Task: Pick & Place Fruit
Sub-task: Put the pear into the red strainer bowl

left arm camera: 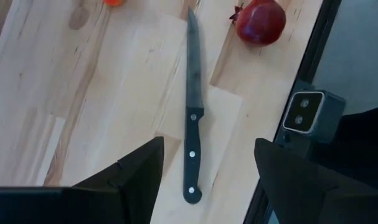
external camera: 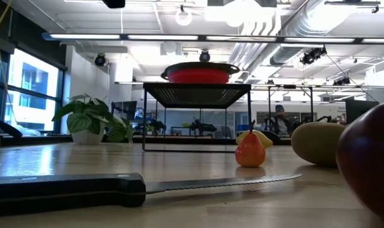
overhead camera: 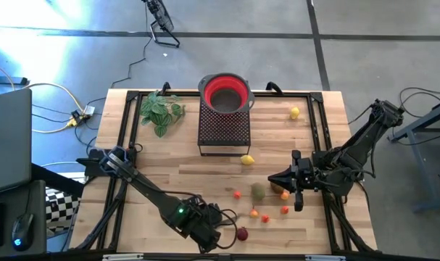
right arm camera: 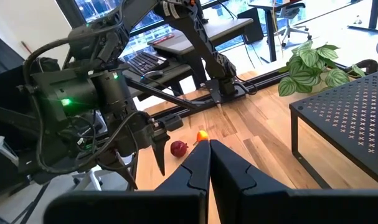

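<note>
Fruit (overhead camera: 257, 191) lies scattered across the wooden counter (overhead camera: 176, 167) as the left end effector (left arm camera: 204, 165) hangs wide open and empty above a black-handled knife (left arm camera: 192, 118), while the right end effector (right arm camera: 208, 163) hovers closed, empty, near the pieces.

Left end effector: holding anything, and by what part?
Nothing. The left end effector is open above the knife, which lies flat on the table.
</note>
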You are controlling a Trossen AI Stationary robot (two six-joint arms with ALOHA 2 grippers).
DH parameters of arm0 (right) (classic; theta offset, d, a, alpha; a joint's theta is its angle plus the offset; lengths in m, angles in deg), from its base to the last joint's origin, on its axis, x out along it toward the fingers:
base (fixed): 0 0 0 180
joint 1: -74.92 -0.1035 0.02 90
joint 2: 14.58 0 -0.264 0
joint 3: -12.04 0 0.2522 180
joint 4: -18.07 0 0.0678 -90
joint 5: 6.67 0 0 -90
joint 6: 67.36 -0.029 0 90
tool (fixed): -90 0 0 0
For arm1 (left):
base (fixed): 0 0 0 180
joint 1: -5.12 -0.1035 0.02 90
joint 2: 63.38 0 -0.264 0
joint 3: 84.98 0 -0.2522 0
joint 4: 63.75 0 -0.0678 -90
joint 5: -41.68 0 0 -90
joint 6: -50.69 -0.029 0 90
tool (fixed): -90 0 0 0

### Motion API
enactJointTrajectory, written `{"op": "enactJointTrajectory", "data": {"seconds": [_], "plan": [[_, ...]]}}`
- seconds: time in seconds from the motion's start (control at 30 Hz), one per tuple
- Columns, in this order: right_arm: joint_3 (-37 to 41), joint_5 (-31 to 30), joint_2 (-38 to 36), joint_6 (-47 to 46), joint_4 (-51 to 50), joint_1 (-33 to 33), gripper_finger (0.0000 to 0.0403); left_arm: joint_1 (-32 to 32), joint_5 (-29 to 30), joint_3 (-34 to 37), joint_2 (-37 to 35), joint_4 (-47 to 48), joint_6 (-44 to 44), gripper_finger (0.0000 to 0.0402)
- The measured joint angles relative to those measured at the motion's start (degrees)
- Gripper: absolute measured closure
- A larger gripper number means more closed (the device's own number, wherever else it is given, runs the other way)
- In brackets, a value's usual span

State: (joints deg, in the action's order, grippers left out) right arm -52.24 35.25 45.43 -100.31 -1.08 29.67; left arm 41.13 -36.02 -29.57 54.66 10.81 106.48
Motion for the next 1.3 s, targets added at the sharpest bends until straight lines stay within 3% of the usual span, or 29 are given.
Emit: {"op": "enactJointTrajectory", "data": {"seconds": [0.57, 0.8, 1.3], "plan": [[0.00, 0.00, 0.00, 0.00, -0.39, 0.00, 0.0400, -0.02, -2.21, 1.98, 3.89, -5.02, -0.24, 0.0156], [0.00, 0.00, 0.00, 0.17, -0.46, 0.00, 0.0400, -0.06, 0.25, 1.88, 3.84, -5.55, -1.32, 0.0156], [0.00, 0.00, 0.00, 0.02, -0.42, 0.00, 0.0400, -5.96, 0.37, 1.88, 3.84, -10.72, -8.93, 0.0156]]}}
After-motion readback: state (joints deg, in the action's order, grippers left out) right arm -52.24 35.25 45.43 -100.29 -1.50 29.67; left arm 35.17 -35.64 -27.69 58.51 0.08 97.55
